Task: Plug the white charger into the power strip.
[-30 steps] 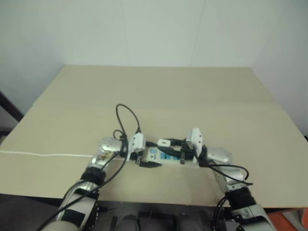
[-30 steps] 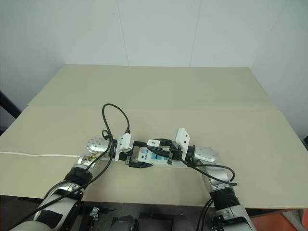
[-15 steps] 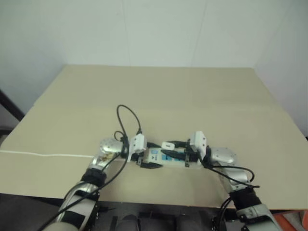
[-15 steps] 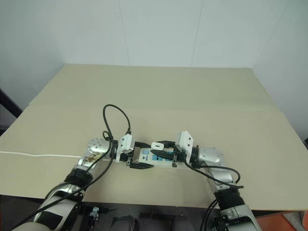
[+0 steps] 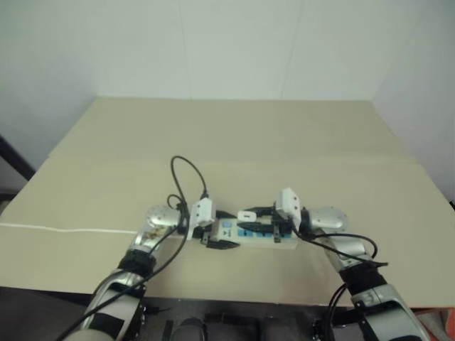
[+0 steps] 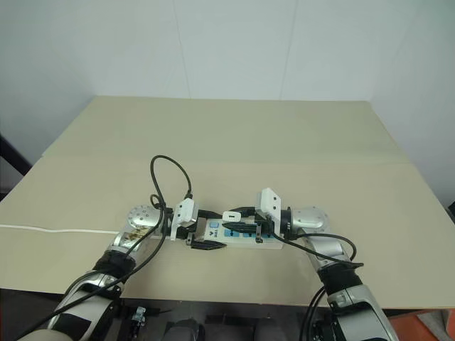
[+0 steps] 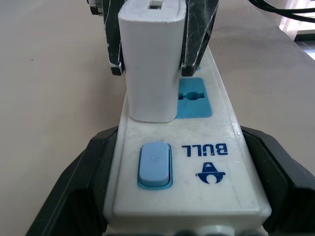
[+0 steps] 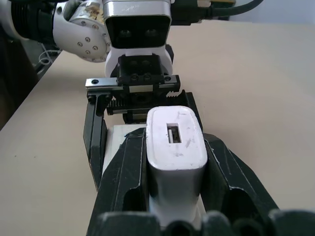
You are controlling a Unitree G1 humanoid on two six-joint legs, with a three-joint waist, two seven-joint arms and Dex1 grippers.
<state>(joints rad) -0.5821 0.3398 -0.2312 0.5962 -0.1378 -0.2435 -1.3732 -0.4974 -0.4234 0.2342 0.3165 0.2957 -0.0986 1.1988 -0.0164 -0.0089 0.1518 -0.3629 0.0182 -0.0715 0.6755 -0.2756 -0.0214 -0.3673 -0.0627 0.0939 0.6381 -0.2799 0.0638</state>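
Charger standing in the strip, near the table's front edge.
I have the right gripper [image 8: 174,162] pinching the white charger [image 7: 151,59] upright on the power strip [image 7: 197,162]; left gripper [image 7: 182,196] clamps its switch end.

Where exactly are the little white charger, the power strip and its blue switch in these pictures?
white charger [image 7: 151,64]: left wrist view, on its broad front face.
power strip [image 7: 231,172]: left wrist view, on the bare white top beside the printed logo.
blue switch [image 7: 154,164]: left wrist view, on the middle of the button.
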